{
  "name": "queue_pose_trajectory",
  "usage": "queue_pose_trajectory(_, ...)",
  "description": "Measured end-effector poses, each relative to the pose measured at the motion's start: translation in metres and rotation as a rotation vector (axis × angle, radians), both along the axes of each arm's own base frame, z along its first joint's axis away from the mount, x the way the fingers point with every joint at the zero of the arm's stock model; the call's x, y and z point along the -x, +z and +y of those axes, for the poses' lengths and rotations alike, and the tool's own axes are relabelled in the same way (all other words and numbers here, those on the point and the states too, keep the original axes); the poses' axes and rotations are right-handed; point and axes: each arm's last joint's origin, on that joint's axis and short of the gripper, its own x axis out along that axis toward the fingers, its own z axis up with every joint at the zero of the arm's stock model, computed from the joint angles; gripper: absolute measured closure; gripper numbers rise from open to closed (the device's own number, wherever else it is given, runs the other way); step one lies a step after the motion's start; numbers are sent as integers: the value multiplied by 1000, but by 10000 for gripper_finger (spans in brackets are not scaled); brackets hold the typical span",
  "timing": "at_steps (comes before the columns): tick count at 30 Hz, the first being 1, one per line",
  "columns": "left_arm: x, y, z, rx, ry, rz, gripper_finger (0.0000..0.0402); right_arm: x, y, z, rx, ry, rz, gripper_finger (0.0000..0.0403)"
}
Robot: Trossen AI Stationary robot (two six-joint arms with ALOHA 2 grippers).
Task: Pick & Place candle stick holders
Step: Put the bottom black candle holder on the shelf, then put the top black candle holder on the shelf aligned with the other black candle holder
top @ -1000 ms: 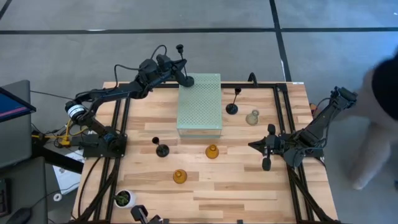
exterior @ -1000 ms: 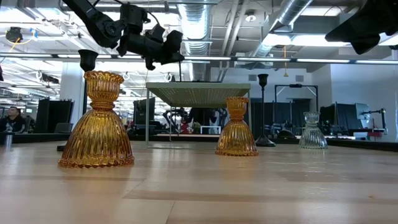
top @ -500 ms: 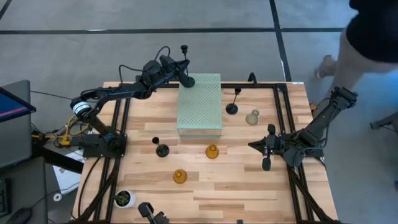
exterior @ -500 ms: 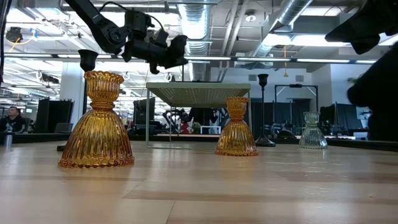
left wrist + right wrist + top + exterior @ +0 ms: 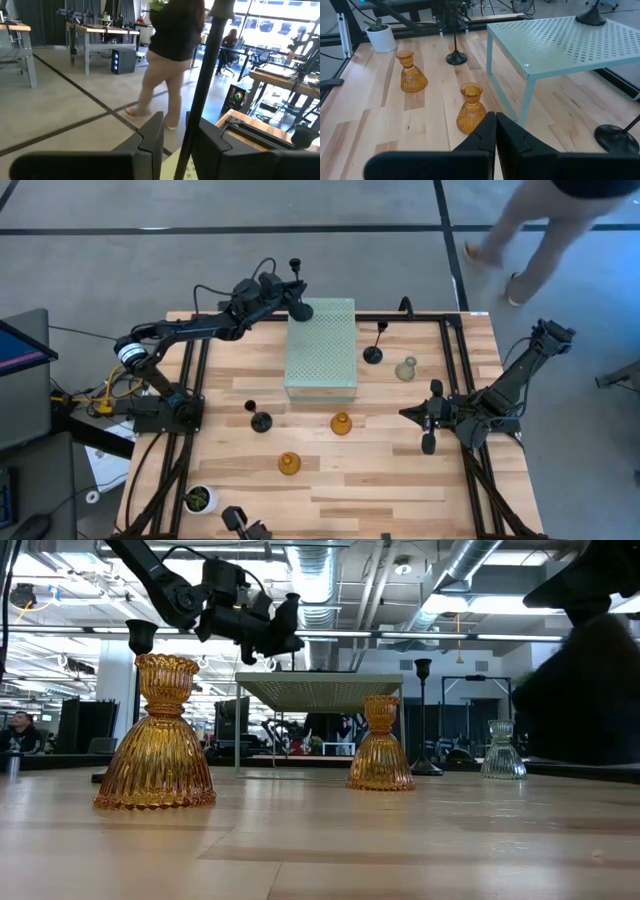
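Note:
A black candle holder stands with its round base (image 5: 303,311) on the far left corner of the pale green perforated block (image 5: 321,350). Its thin stem (image 5: 192,120) rises between the fingers of my left gripper (image 5: 287,290), which are parted. My right gripper (image 5: 405,413) is shut and empty above the table's right side. On the table stand two more black holders (image 5: 261,420) (image 5: 373,355), two amber ones (image 5: 341,424) (image 5: 289,464) and a pale grey-green one (image 5: 405,368). My left gripper's fingers come level from the table's left and stand on either side of the black holder's stem (image 5: 186,145), above its base. A gap shows between one finger (image 5: 152,137) and the stem. I cannot tell whether the other finger (image 5: 212,142) touches it.
A white pot with a green plant (image 5: 198,499) stands at the near left corner. Black frame rails run along the table's left and right sides. A person (image 5: 540,220) walks on the floor beyond the far right corner. Bare wood lies at the near right.
My left gripper has come down a little, over the block's far left corner. The black holder's top has shifted slightly while its base has stayed on the block. The person has walked past the table's far right.

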Motion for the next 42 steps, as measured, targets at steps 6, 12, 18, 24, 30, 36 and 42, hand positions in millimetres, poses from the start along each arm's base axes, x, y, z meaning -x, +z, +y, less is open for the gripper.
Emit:
queue_pose_trajectory(6, 0, 0, 0, 3, 0, 1, 290, 0, 0, 1, -11, 21, 11, 403)
queue_pose_trajectory(12, 0, 0, 0, 21, -4, -10, 218, 0, 0, 1, -12, 22, 12, 403)
queue_pose_trajectory(18, 2, 3, -3, 10, -32, -4, 170, 0, 0, 1, -12, 23, 12, 403)
queue_pose_trajectory(24, 14, 17, -11, 5, -27, 7, 163, 0, 0, 1, -12, 24, 12, 403)
queue_pose_trajectory(30, 32, 28, -24, 28, -17, 93, 163, 0, 0, 1, -12, 24, 12, 403)
queue_pose_trajectory(36, 49, 41, -39, 38, -25, 106, 164, 0, 0, 1, -12, 24, 12, 403)
queue_pose_trajectory(42, 66, 46, -57, 91, -81, 174, 170, 0, -1, 2, -29, 56, 29, 403)
